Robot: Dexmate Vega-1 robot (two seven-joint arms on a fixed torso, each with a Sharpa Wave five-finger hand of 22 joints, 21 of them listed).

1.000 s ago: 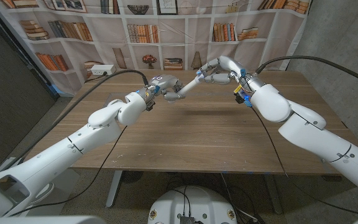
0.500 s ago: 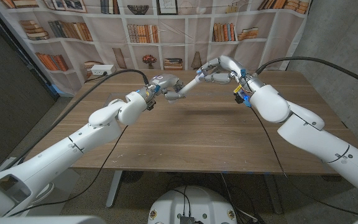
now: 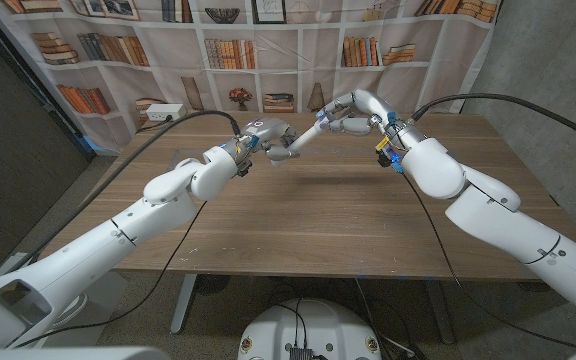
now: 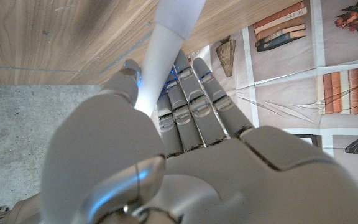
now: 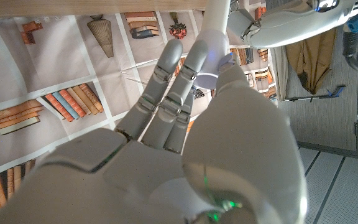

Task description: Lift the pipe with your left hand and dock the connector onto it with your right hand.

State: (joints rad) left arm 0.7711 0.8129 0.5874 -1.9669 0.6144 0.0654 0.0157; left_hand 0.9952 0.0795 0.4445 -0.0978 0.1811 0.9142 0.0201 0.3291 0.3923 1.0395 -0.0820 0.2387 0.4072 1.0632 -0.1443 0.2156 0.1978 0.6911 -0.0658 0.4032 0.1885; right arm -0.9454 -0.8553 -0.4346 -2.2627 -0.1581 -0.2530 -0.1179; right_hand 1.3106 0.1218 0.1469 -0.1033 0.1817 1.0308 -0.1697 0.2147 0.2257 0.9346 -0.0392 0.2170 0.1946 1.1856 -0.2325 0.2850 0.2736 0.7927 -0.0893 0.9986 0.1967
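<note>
Above the far middle of the table, my left hand [image 3: 266, 136] grips the lower end of a white pipe [image 3: 303, 137]. The pipe slants up and to the right towards my right hand [image 3: 353, 107]. That hand pinches a white connector [image 3: 324, 119], which meets the pipe's upper end. How far it is seated is hidden. In the left wrist view the pipe [image 4: 167, 55] runs between the thumb and the fingers of my left hand [image 4: 173, 149]. In the right wrist view my right hand [image 5: 179, 137] holds the connector [image 5: 209, 57], and the pipe [image 5: 219, 14] runs on beyond it.
The wooden table [image 3: 318, 220] lies below both raised hands. A bookshelf-print backdrop [image 3: 218, 50] hangs behind it, and a white box [image 3: 166, 113] sits at the far left edge. A grey wall [image 3: 558, 60] stands on the right.
My left hand and the pipe have crept slightly up and to the right. The right hand keeps its place.
</note>
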